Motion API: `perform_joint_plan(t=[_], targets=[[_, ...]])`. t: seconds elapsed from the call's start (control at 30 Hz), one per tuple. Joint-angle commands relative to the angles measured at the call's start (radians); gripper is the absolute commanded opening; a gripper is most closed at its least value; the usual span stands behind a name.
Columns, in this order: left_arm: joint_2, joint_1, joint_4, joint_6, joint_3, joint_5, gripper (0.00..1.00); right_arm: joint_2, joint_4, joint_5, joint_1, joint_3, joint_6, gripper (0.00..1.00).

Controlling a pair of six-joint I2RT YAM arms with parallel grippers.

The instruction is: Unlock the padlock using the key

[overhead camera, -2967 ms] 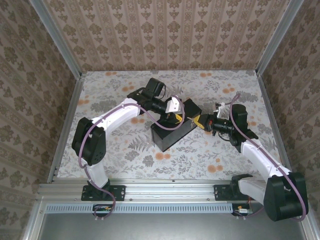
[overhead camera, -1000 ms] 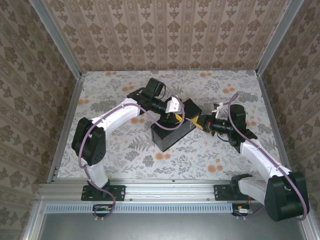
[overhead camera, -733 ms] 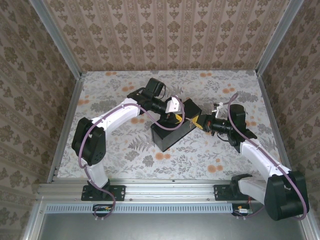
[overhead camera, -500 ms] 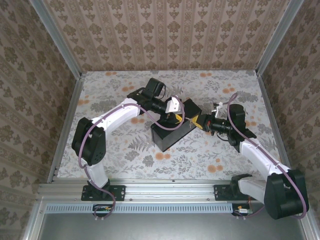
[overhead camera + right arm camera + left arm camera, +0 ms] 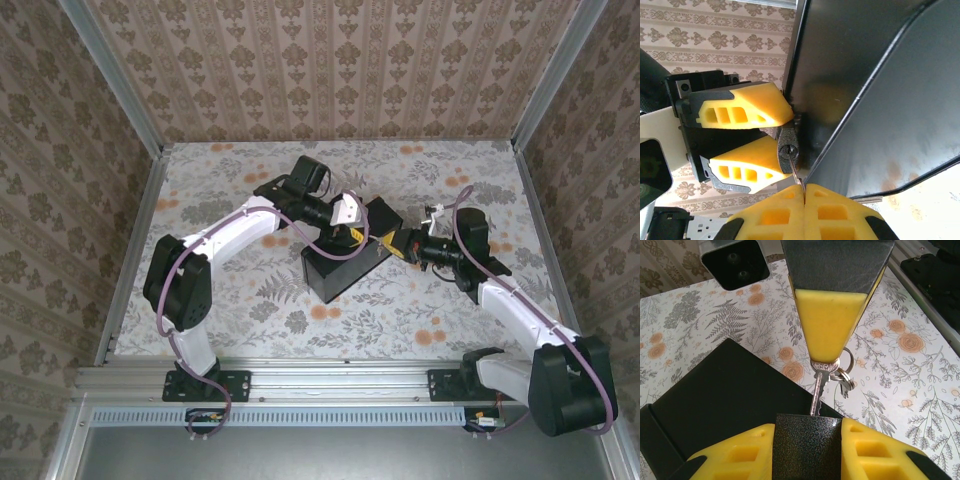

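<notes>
The black textured padlock [image 5: 807,445] is clamped between my left gripper's [image 5: 807,436] yellow fingers [image 5: 730,455], above a black box [image 5: 340,268]. My right gripper [image 5: 805,194] is shut on the head of the silver key [image 5: 819,389]. The key's blade reaches the padlock's keyhole [image 5: 788,150], and its tip sits in the slot. A key ring with spare keys [image 5: 844,376] hangs beside the key head. In the top view the left gripper [image 5: 352,228] and right gripper [image 5: 403,245] meet tip to tip over the box's right end. The shackle is hidden.
The black box [image 5: 880,85] lies diagonally mid-table, directly under and beside both grippers. Floral tablecloth [image 5: 430,320] surrounds it, with patterned walls [image 5: 330,70] on three sides and a metal rail [image 5: 330,380] at the near edge.
The right gripper has edged slightly left toward the padlock with the key. The left arm has stayed still, holding the padlock.
</notes>
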Motion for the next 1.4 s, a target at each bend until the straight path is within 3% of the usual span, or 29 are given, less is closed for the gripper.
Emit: perform_joint_plan(t=[0.0, 1.37], targets=[[-0.011, 0.006, -0.040, -0.009, 0.001, 0.014, 0.25, 0.011, 0.036, 0.001, 0.016, 0.029, 0.001, 0.00], [-0.017, 0.013, -0.026, -0.017, -0.010, 0.019, 0.26, -0.009, -0.004, 0.009, 0.000, 0.019, -0.030, 0.00]])
